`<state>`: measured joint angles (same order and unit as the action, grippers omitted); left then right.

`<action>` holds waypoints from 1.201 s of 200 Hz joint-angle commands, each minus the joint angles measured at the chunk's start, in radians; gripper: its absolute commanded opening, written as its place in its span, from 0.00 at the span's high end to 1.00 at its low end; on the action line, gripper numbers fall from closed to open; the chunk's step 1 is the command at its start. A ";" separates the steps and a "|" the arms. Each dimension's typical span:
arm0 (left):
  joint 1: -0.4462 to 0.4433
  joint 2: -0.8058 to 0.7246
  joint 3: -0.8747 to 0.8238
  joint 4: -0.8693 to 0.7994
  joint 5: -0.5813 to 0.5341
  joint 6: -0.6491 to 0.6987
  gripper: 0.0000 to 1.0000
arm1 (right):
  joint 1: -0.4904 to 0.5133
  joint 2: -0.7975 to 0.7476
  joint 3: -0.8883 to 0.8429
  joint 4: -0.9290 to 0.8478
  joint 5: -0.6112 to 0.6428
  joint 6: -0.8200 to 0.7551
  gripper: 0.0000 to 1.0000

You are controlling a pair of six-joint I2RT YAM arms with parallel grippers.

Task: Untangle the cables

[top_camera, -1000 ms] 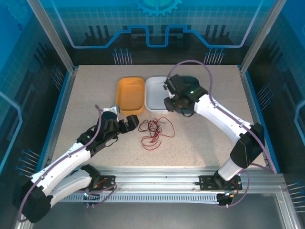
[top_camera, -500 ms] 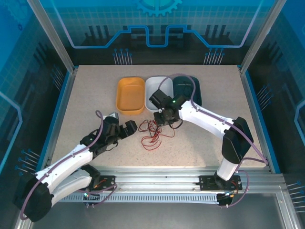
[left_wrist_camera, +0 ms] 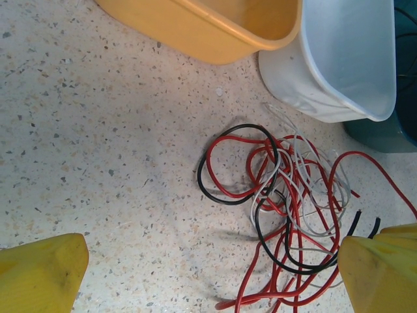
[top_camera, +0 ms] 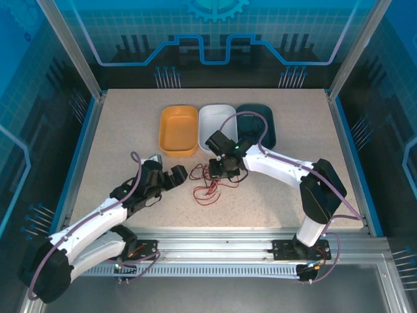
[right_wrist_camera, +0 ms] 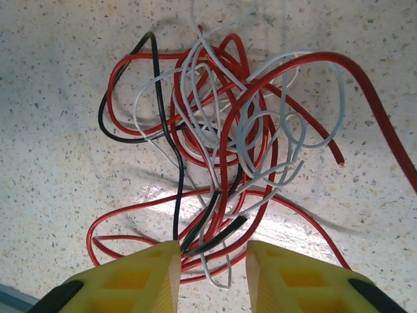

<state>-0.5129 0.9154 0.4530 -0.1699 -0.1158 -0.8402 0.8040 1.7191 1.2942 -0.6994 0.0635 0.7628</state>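
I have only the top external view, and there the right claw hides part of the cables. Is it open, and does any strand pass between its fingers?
Observer: In the right wrist view the right claw is open. Black, red and whitish strands of the cables run into the gap between its yellow fingers.
Operator: And the left claw, is it near any strand?
Observer: In the left wrist view the left claw is wide open. Two black cable ends lie close beside one finger, but I cannot tell whether they touch it. The other finger is over bare table.
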 commanded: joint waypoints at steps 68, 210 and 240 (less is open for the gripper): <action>0.007 0.000 -0.017 0.020 0.008 -0.011 0.01 | -0.033 -0.012 -0.065 0.126 -0.011 0.090 0.72; 0.007 0.051 0.004 0.052 0.040 -0.002 0.01 | -0.008 -0.108 -0.050 0.196 -0.163 0.067 0.96; 0.007 0.062 0.010 0.059 0.044 -0.006 0.01 | 0.010 -0.131 -0.022 0.200 -0.173 0.049 0.97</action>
<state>-0.5110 0.9699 0.4503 -0.1318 -0.0925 -0.8398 0.7940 1.6276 1.2308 -0.5186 -0.0681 0.8299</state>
